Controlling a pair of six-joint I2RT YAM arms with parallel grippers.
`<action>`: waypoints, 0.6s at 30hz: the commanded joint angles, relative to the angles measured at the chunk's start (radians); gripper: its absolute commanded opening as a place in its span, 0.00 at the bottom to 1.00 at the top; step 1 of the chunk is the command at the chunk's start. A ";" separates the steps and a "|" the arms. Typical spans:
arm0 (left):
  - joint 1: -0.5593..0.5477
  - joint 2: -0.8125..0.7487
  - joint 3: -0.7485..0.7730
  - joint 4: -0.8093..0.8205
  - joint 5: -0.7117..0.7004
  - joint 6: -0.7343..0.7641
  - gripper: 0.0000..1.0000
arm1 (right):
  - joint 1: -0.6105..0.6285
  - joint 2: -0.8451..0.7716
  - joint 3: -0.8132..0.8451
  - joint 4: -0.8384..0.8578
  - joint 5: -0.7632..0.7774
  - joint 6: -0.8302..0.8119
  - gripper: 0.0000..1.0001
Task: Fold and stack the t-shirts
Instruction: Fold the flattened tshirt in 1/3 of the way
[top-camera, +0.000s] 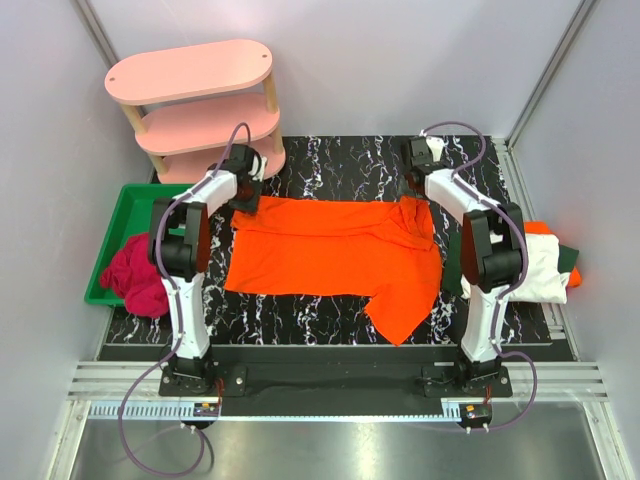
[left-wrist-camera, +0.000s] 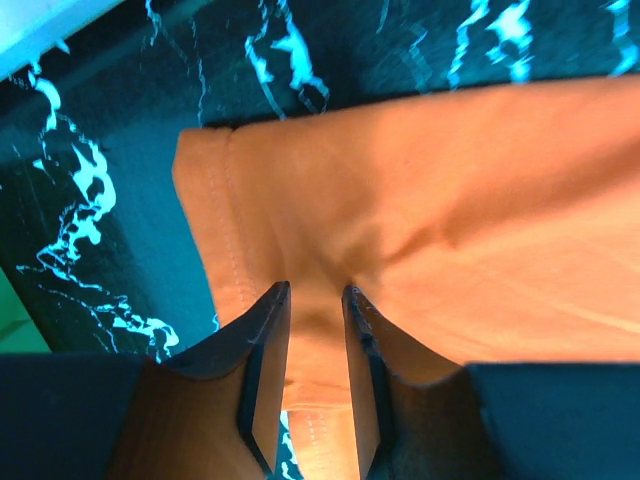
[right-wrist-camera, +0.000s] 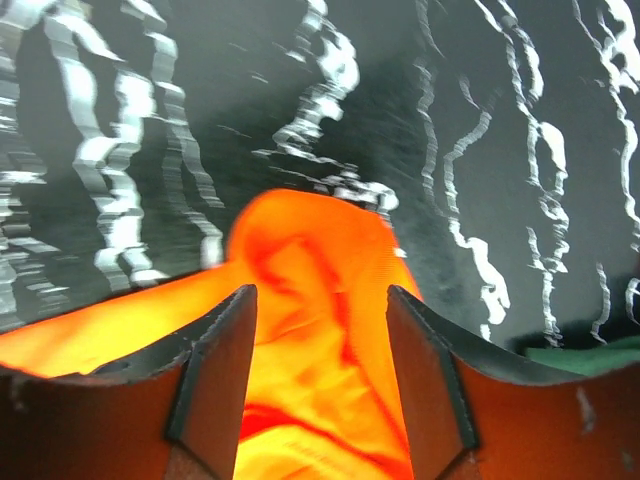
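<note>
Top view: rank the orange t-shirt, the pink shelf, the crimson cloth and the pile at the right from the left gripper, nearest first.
1. The orange t-shirt: its far left corner lies right under the left gripper.
2. The pink shelf: just behind, to the left.
3. The crimson cloth: in the green tray, at the left edge.
4. The white and orange pile: far right.

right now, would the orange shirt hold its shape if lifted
Probably not: the orange shirt lies creased and bunched at one end, so it should droop. Likely light, being thin cloth flat on the table. Pushed, it would probably wrinkle, not slide.
</note>
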 joint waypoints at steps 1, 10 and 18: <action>-0.023 -0.063 0.064 0.021 0.047 -0.024 0.33 | 0.049 -0.091 0.054 0.042 -0.101 -0.014 0.59; -0.068 -0.057 0.036 0.011 0.077 -0.027 0.29 | 0.135 -0.065 -0.041 0.040 -0.129 0.027 0.35; -0.074 -0.034 0.026 -0.032 0.072 -0.009 0.26 | 0.128 -0.031 -0.047 -0.024 0.000 0.026 0.38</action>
